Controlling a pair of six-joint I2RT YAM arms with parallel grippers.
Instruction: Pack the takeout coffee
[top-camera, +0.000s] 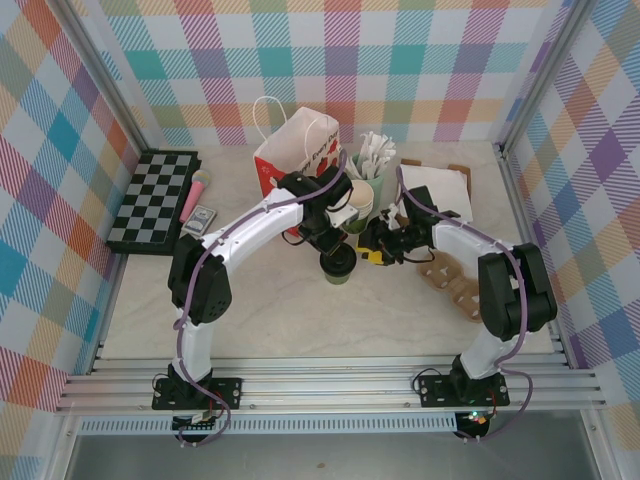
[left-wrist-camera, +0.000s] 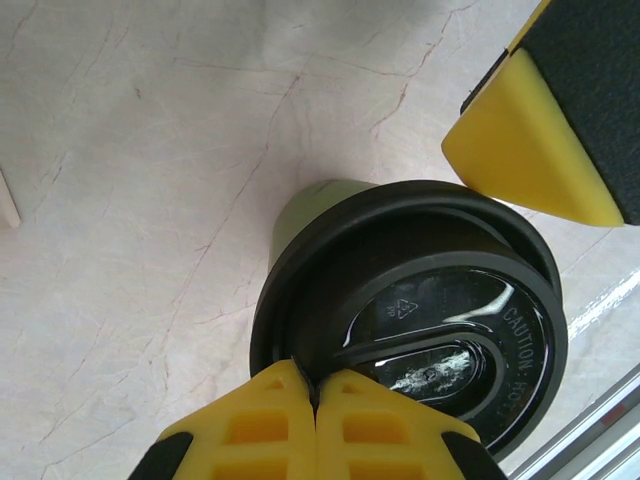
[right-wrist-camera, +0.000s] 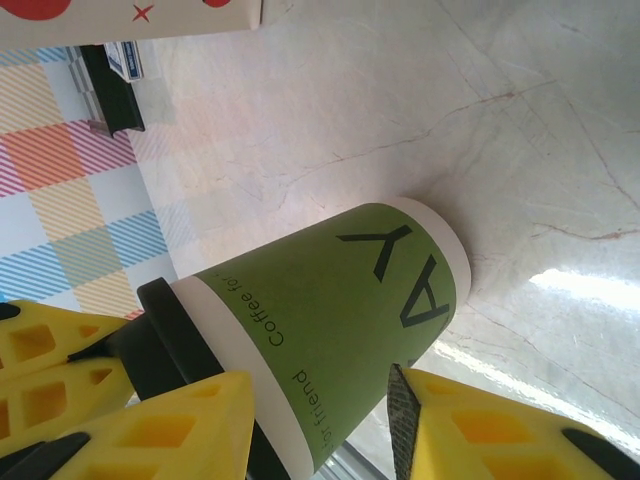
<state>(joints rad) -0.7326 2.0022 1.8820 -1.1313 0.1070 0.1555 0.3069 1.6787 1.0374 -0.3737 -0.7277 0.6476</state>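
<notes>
Mid-frame, the takeout coffee (top-camera: 338, 268), likely light and crushable, was pinched at its lid rim (left-wrist-camera: 278, 285) by the left gripper (left-wrist-camera: 315, 395); the right gripper (right-wrist-camera: 320, 405) was beside its body, the safer place to hold, contact unclear.

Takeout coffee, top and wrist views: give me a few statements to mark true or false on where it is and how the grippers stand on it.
1. The takeout coffee sits inside the red-and-white bag. False: it is outside the bag, in front of it, between the two grippers.
2. The left gripper is shut on the rim of the cup's black lid. True.
3. The right gripper has a finger on either side of the cup's green body. False: both its fingers are on the same side of the cup.
4. The chessboard lies at the right edge of the table. False: it lies at the left, against the wall.
</notes>
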